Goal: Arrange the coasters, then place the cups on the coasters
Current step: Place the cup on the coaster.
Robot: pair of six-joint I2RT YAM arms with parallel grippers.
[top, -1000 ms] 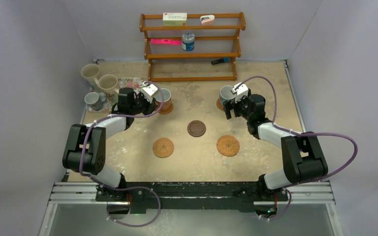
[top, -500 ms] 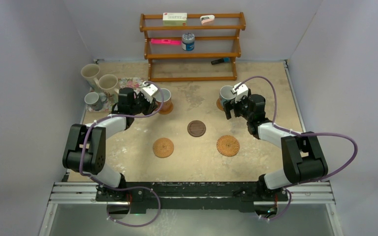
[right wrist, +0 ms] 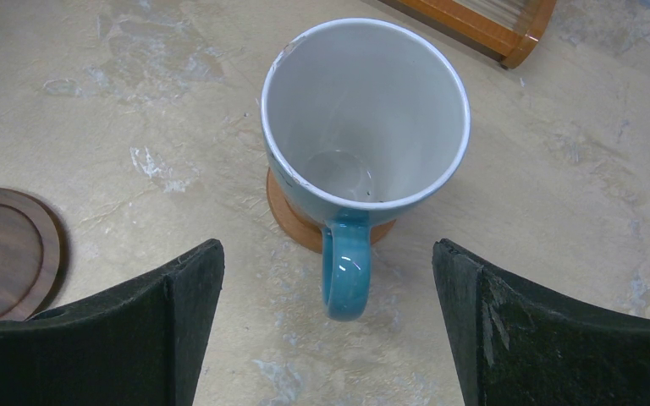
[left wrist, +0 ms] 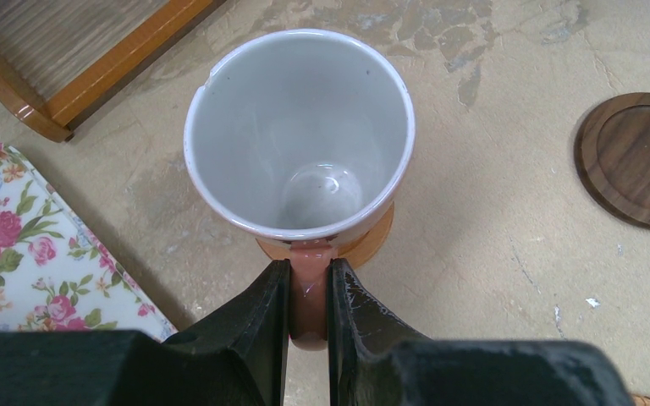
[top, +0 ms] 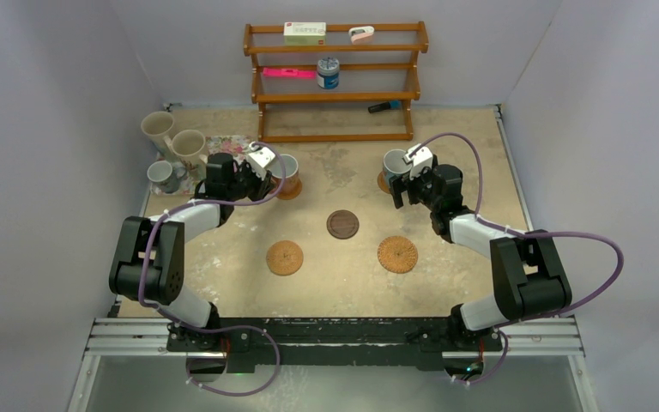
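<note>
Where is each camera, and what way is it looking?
Top: above and behind the arms, looking down at the table; both whole arms show.
Left wrist: on the left arm, looking down at the brown mug; left gripper shut on its handle.
Right wrist: on the right arm, looking down at the blue mug; right gripper open, a finger either side.
Shared: all three see the dark coaster.

Plain pale walls (top: 51, 103) are closing in the bench (top: 343, 287) on its left, far and right sides, and soft, even light is falling on its worn, blotchy beige top. A wooden rack (top: 343, 97) is standing at the far edge, carrying a white box (top: 305, 33) on top and a tin can (top: 328, 73) beside a pink strip (top: 289, 73) lower down. A floral tray (top: 226, 146) is lying near the far left corner. A metal rail (top: 129, 336) is running along the near edge.
</note>
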